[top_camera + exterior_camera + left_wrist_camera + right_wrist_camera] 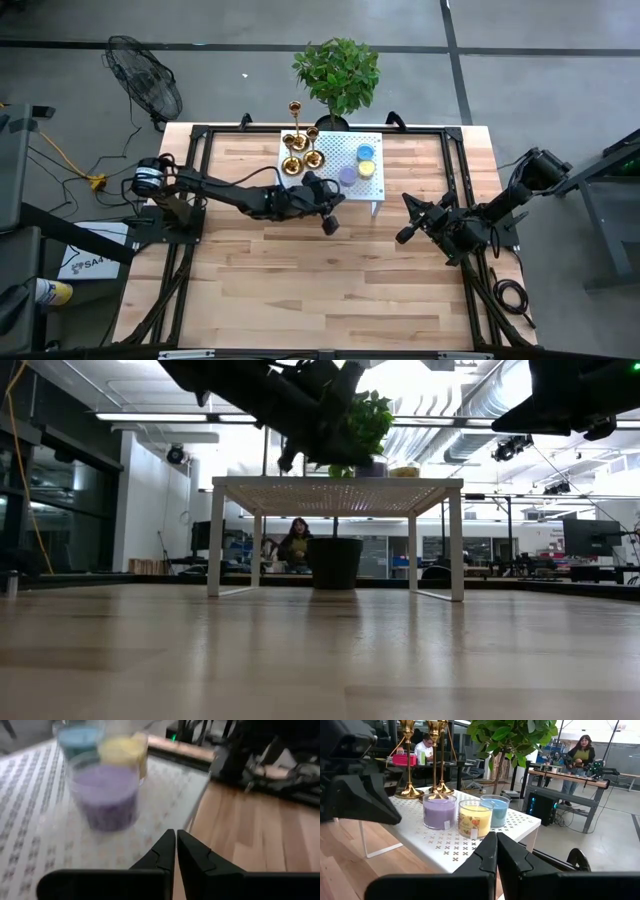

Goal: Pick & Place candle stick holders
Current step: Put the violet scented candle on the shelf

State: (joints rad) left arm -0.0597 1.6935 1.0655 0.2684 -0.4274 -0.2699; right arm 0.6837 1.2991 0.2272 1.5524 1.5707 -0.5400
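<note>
Three gold candle stick holders (298, 152) stand on their round bases at the far left of a small white perforated table (300, 190). All of them show in the right wrist view (409, 770), (438, 765). My left gripper (338, 198) is shut and holds nothing. It hovers over the white table's near edge, just short of a purple jar candle, with its fingertips (175, 835) together. My right gripper (407, 235) waits to the right of the white table, above the wooden top. It is also shut (496, 840) and holds nothing.
The purple (347, 176), yellow (366, 168) and blue (366, 152) jar candles stand on the white table's right half, next to the holders. A potted plant (337, 72) stands at the far edge behind them. Black frame rails (200, 200) border the wooden top. People sit and stand in the room beyond (581, 750).
</note>
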